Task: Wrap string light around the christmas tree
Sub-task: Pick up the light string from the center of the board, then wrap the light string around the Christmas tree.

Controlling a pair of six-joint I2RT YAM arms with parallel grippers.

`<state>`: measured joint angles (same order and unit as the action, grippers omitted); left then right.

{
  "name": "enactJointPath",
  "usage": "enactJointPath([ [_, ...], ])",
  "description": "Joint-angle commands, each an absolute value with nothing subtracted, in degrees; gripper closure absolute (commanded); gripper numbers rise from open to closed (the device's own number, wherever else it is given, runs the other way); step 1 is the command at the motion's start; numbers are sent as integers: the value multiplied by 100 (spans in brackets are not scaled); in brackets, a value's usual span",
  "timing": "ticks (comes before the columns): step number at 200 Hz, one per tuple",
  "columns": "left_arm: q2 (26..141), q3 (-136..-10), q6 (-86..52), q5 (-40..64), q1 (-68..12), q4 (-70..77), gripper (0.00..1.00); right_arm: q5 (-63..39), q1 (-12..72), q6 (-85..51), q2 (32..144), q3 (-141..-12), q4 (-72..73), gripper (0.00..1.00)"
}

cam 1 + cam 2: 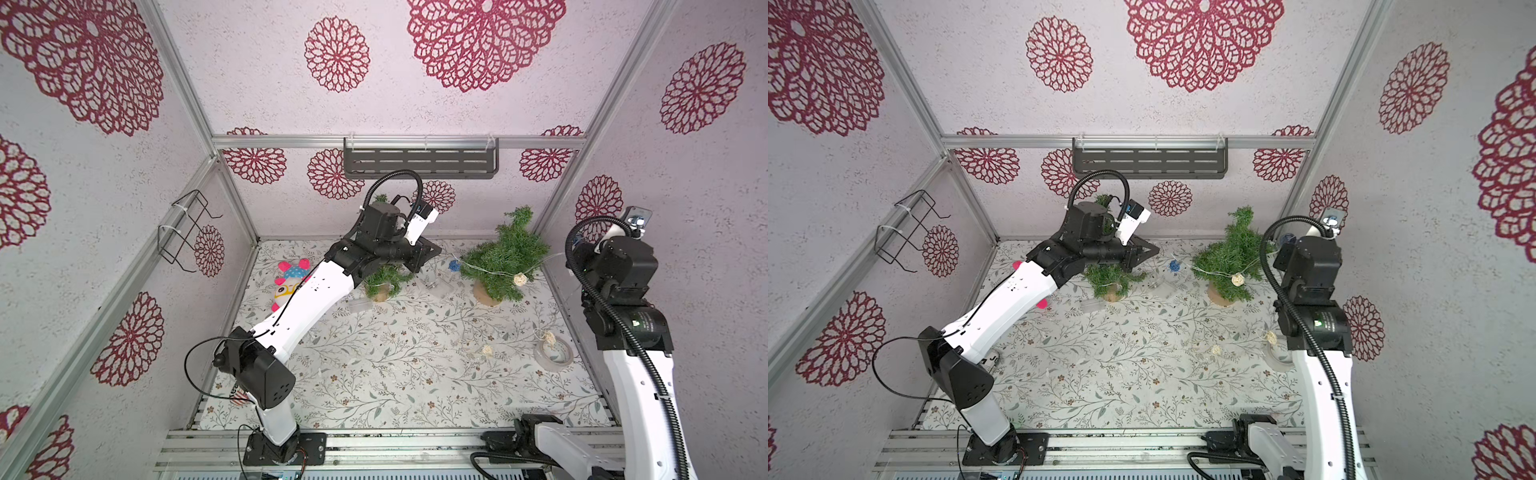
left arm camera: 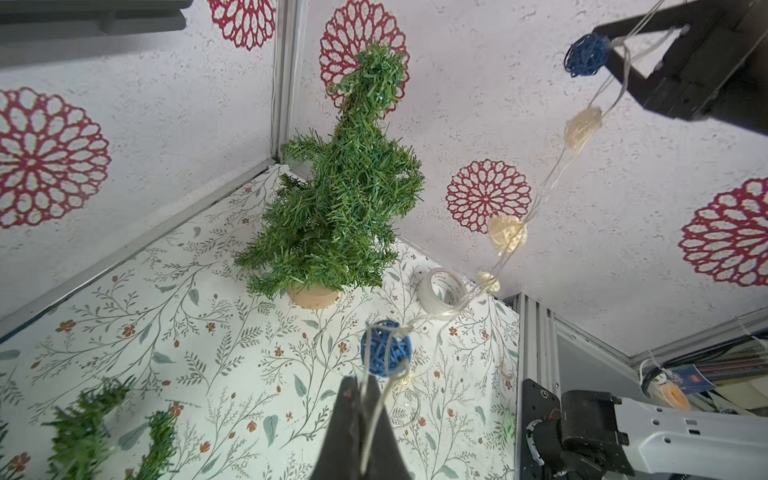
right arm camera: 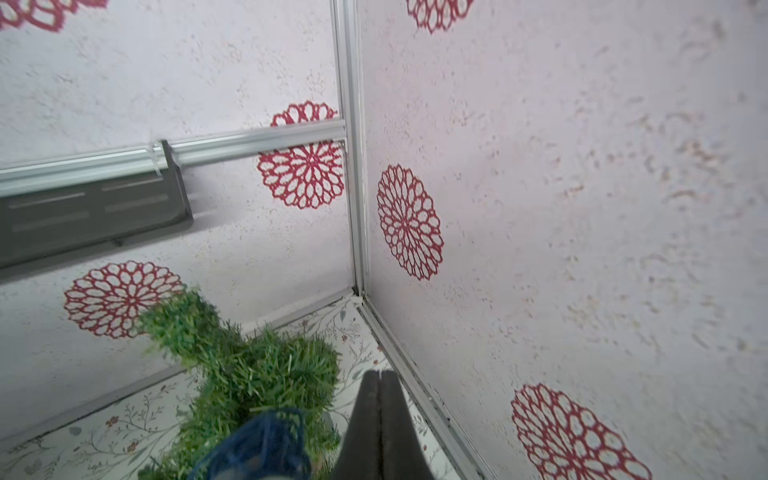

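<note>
String light (image 2: 507,235) is strung in a sagging line between the two grippers. The left gripper (image 2: 359,384) is fully closed, its jaws pinched on the thin wire just behind a blue ball (image 2: 386,348). The right gripper (image 3: 380,376) is likewise closed. In the left wrist view the wire is seen caught at its tips, beside another blue ball (image 2: 587,54). The christmas tree (image 1: 505,257) is stood upright on the floral mat (image 1: 415,374) near the back right corner. In both top views the strand is seen across its lower branches, with a cream ball (image 1: 519,279) hung in front of them. Whether the wire touches the needles cannot be told. More of the strand is laid on the mat beside a tape roll (image 1: 555,353). A smaller tree (image 1: 384,280) is partly hidden under the left arm.
</note>
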<state>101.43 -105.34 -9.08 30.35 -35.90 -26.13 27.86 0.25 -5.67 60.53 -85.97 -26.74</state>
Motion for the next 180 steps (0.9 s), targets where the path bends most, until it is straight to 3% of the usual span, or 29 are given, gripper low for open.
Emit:
enactJointPath([
  [1,10106,-10457,-1171,3445,-3351,-1765,100,2589,0,-283,6528,-9165,-2444,100],
  [54,10562,-11129,-1323,3152,-3108,-1506,100,1661,-315,-520,8120,-11011,-2630,100],
  [82,11189,-12093,-1741,2275,-2985,-1464,100,1557,-735,-956,8837,-11832,-2888,100],
  [110,12250,-13495,-1956,1275,-2953,-1620,100,1565,-1159,-1267,9171,-12035,-2793,100],
  [145,13620,-15166,-2432,749,-2985,-1681,100,1529,-1506,-1435,9584,-12220,-2840,100],
  [180,14311,-15413,-2466,284,-3153,-1349,100,1692,-1692,-1458,10075,-12428,-2935,100],
])
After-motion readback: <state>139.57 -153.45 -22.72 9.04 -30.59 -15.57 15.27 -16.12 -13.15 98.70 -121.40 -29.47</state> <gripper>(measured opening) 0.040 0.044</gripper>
